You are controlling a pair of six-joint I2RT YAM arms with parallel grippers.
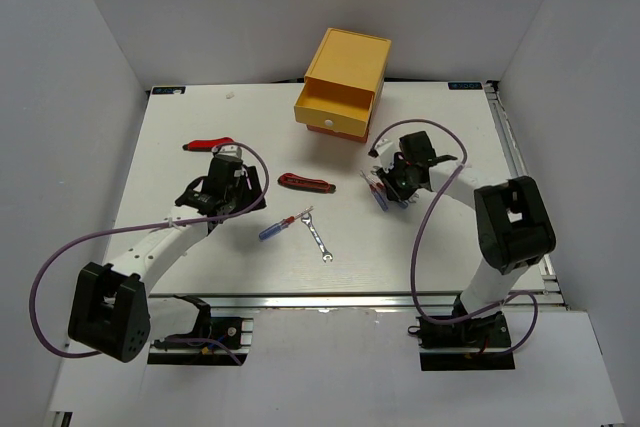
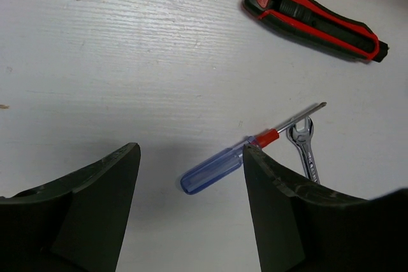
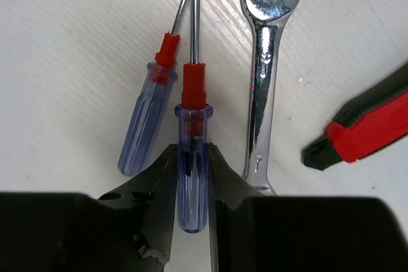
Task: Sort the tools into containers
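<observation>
White walls close in a pale, faintly grained tabletop [image 1: 180,257], with both arms bolted at its near edge. At the far side stands a yellow box drawer [image 1: 345,72], pulled out toward the arms, with a white round knob [image 1: 329,122] on its front and a strip of orange-red showing beneath it.

The right gripper [image 3: 192,154] is clenched on a clear-blue-handled screwdriver with a red collar [image 3: 192,183]. The handle is pinched between the two fingers and the steel shaft points away from the wrist (whether it is off the table cannot be told). Just left of it in the right wrist view a second blue-handled screwdriver [image 3: 145,132] lies on the surface. To the right lies a silver open-end wrench [image 3: 264,81], nearly parallel to both. Part of a red-and-black handle [image 3: 366,125] enters at the right edge.

The left gripper [image 2: 191,151] hangs with its jaws released, nothing between them. Seen between its fingers, a third blue-handled screwdriver [image 2: 213,169] lies slanted on the table. Its tip is just beside the head of another silver wrench [image 2: 305,151]. Farther off lies a red-and-black utility knife [image 2: 315,20], well apart from both. From above, a red-handled tool [image 1: 208,144] lies just beyond the left arm's wrist.
</observation>
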